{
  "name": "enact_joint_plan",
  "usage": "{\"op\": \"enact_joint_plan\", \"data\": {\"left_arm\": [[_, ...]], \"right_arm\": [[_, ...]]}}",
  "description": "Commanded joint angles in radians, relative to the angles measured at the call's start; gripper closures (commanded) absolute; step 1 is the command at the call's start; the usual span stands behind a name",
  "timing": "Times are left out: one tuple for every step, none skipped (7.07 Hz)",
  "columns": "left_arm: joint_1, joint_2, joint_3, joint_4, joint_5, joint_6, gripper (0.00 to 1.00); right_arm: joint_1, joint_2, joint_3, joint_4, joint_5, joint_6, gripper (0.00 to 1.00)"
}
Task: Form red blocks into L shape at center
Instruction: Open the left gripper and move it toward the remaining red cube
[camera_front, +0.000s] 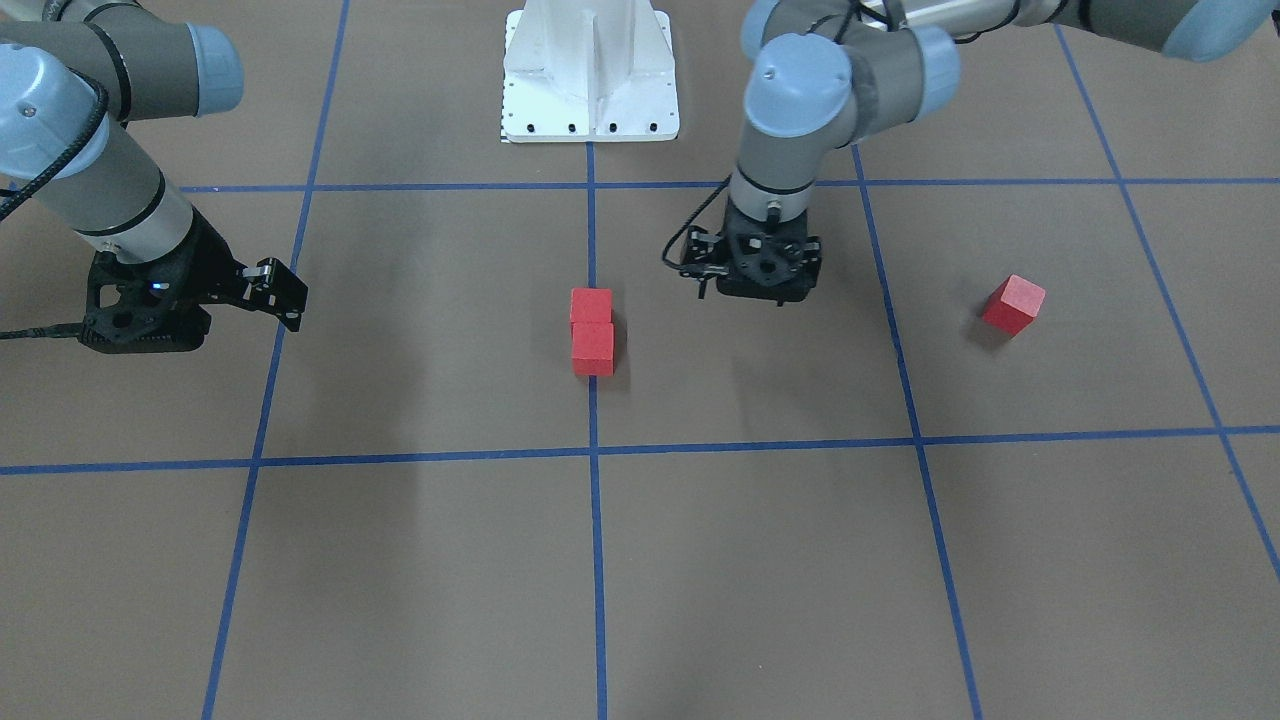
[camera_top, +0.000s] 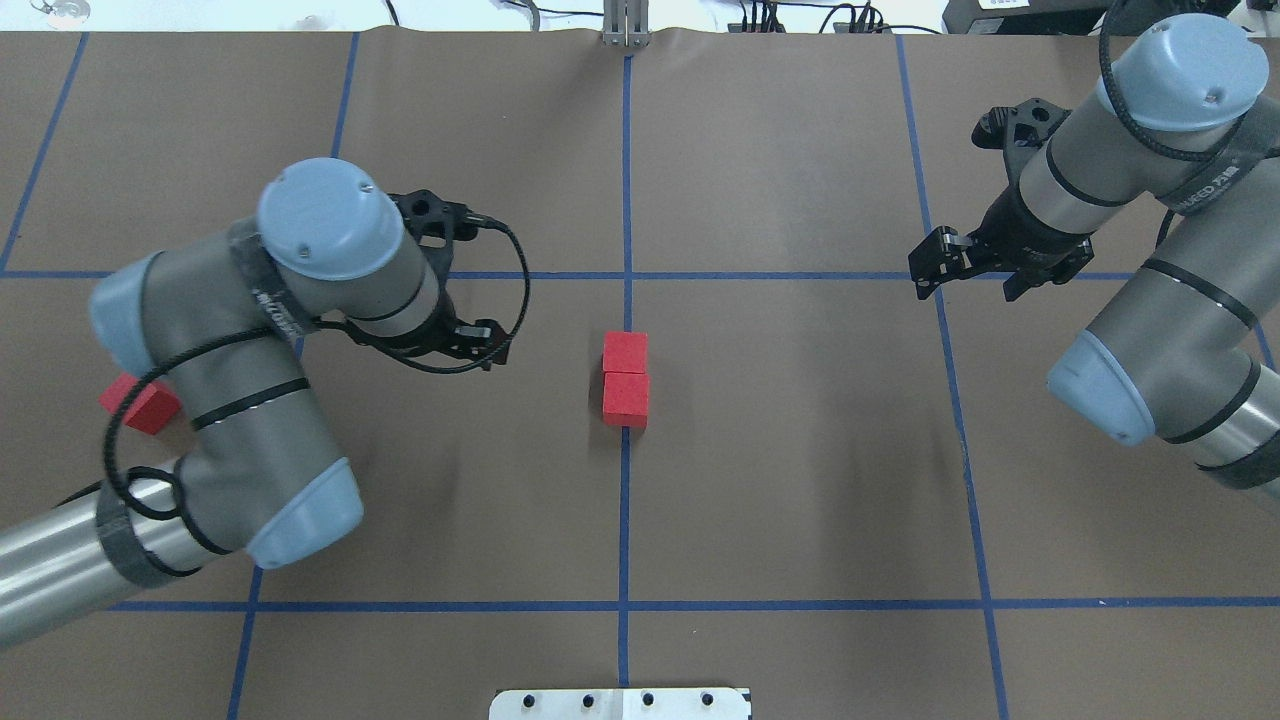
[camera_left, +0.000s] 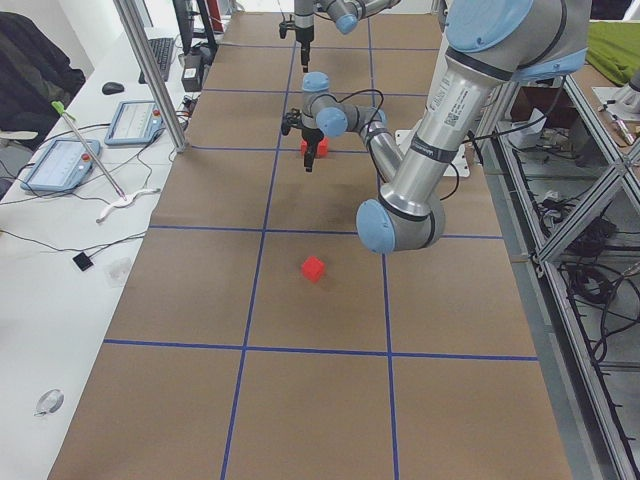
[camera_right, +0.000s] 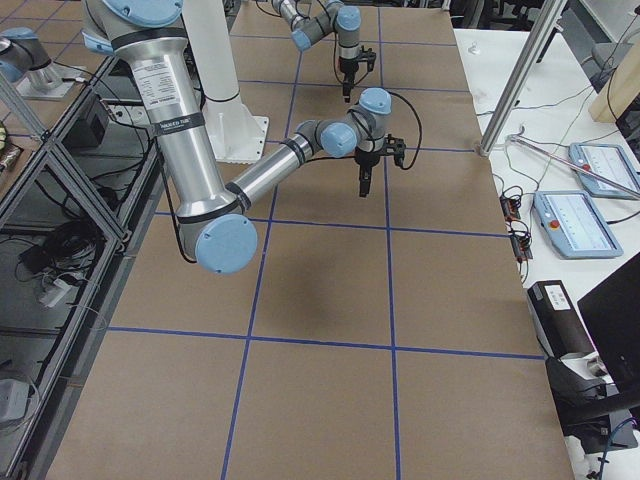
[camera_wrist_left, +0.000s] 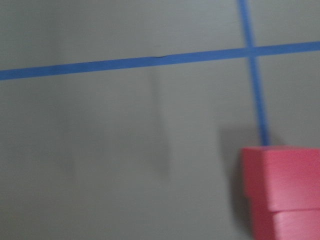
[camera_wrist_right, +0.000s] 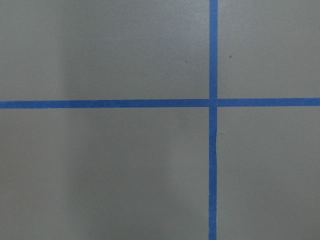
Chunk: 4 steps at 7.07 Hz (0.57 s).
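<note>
The left tool (camera_front: 758, 278), wide open, is hovering between the touching red cube pair (camera_front: 592, 332) at centre (camera_front: 650, 395) and the skewed stray red cube (camera_front: 1013, 304); delivering it unsquared is probably risking knocking the pair crooked.

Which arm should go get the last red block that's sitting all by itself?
Probably the left one. The lone small red cube lies much nearer the left claw; the right claw is far off, beyond the joined pair of red cubes.
</note>
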Motion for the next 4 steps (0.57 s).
{"op": "enact_joint_plan", "data": {"left_arm": [[-0.162,0.264,-0.062,-0.135,-0.119,0.284,0.00],[-0.258,0.361,-0.043,-0.194,-0.197,0.471,0.00],[-0.296,0.386,-0.026,-0.195,-0.207,0.556,0.00],[-0.301,0.407,-0.021,-0.196,-0.207,0.589,0.01]], "right_arm": [[0.000,-0.002,0.000,0.000,-0.001,0.000,0.00],[-0.001,-0.002,0.000,0.000,-0.003,0.002,0.00],[-0.001,-0.002,0.003,0.000,-0.001,0.009,0.00],[-0.003,0.000,0.005,0.000,-0.001,0.012,0.00]]}}
